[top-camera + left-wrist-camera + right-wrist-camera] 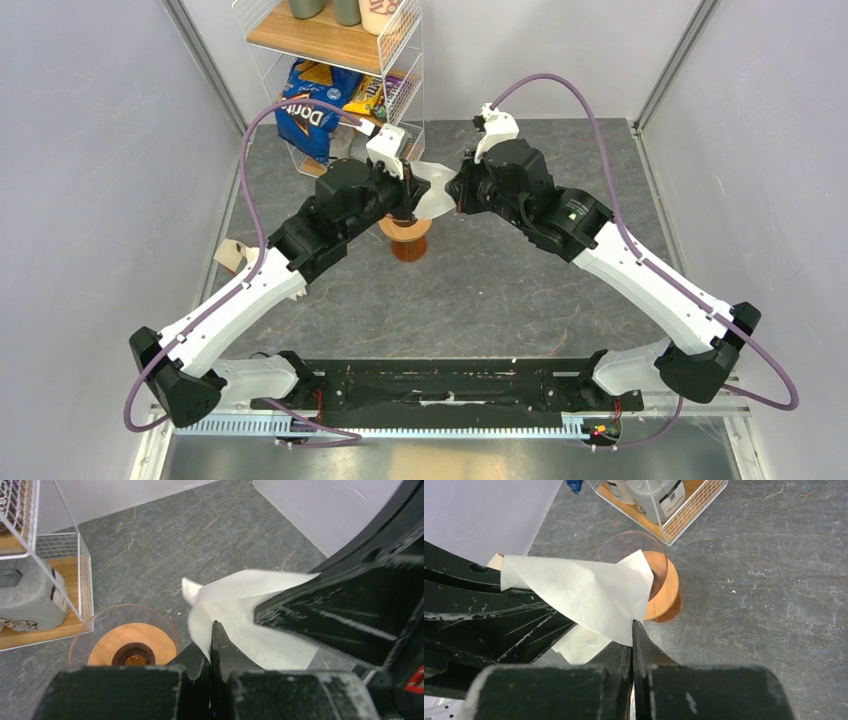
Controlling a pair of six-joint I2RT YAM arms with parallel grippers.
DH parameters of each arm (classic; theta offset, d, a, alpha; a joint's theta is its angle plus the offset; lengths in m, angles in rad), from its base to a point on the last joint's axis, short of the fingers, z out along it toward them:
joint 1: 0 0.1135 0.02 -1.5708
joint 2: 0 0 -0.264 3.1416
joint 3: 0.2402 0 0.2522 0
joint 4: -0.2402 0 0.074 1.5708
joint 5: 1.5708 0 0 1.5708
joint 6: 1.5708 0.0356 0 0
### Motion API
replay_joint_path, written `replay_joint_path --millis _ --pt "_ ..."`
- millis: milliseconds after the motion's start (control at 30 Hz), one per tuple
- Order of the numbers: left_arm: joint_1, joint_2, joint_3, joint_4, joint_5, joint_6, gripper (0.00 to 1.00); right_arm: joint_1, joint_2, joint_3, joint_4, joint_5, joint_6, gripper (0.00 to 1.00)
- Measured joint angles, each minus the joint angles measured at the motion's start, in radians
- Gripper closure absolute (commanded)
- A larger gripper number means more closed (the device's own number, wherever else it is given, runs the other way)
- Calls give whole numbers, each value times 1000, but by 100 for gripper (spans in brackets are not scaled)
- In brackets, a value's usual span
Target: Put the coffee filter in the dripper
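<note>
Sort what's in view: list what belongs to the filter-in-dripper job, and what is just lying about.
Belongs to the job:
- coffee filter, pinched at both ends
- dripper
- left fingers, shut on the filter
- right fingers, shut on the filter

Just lying about:
- wire rack
- blue chip bag
- grey bag on the rack's shelf

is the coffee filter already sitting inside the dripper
No: in the left wrist view the dripper is bare down to its dark hole, and the coffee filter is pinched in the left gripper beside it.
</note>
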Motion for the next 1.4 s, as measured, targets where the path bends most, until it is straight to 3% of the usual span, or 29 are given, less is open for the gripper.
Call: replay_joint_path --millis 433,533,633,833,967,1133,1400 --pt "-24 10 16 -25 19 -32 98 36 23 0 32 -2 -53 100" --pt "-23 8 27 -61 19 -32 98 36 23 0 35 -8 -71 81" --pt "1 -1 47 -126 30 -32 98 36 19 0 32 -20 -87 54" --pt "153 -3 166 -324 134 -32 98 29 -36 -1 14 -72 -142 17" --pt "246 59 344 -484 208 -31 98 17 -92 0 6 -117 -183 7" --pt "275 215 552 -668 285 -9 97 -24 -107 21 -35 -140 -214 3" --pt "291 421 633 -863 306 27 90 -74 -107 21 -101 -142 -235 3"
